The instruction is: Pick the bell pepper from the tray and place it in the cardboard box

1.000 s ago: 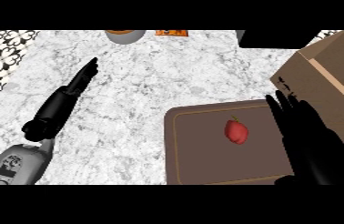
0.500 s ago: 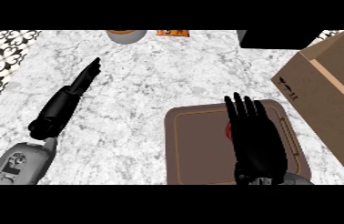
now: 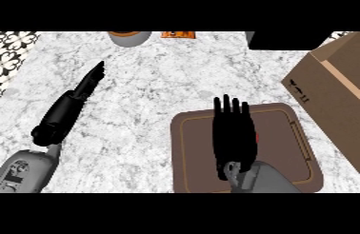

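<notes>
Since the flat, unclenched right hand [image 3: 232, 133] hides the bell pepper [image 3: 258, 137] at its 3 o'clock, curling blindly could knock it across the tray [image 3: 193, 152].

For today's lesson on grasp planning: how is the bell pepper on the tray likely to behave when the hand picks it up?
The bell pepper is almost hidden under the open right hand; only a red sliver shows. It seems small beside the hand, so probably light. If rounded, as peppers usually are, it may roll on the flat tray when nudged.

Both hands matte black, slim fingers: left hand [image 3: 67, 112], right hand [image 3: 233, 133]. Forearms grey w/ dark markings, lower frame.
</notes>
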